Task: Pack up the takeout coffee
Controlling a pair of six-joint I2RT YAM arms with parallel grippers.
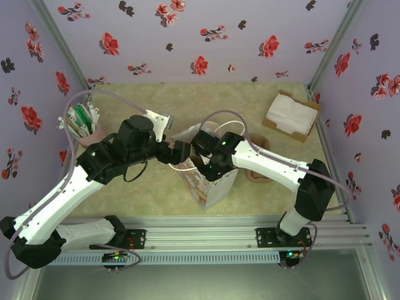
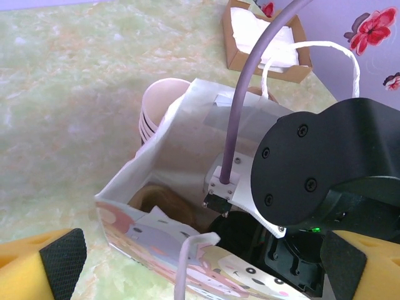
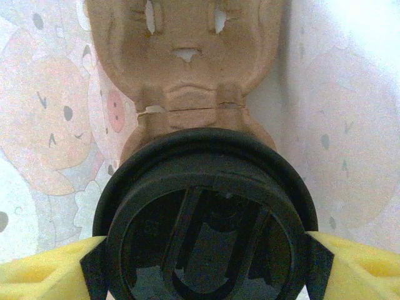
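Your right gripper point(image 3: 206, 265) flanks the takeout coffee point(image 3: 206, 206) at three and nine o'clock inside the bag point(image 2: 187, 144), grip uncertain; your left gripper point(image 2: 201, 265) gapes wide.

Seen from above, the left arm point(image 1: 69, 194) rises from its base at 7 o'clock and slants toward 2 o'clock. The right arm point(image 1: 275, 165), elbow at 4 o'clock, reaches toward 10 o'clock. The left gripper point(image 2: 200, 269) gapes wide. The right gripper point(image 3: 203, 275) has its fingers apart; whether they grip is unclear.
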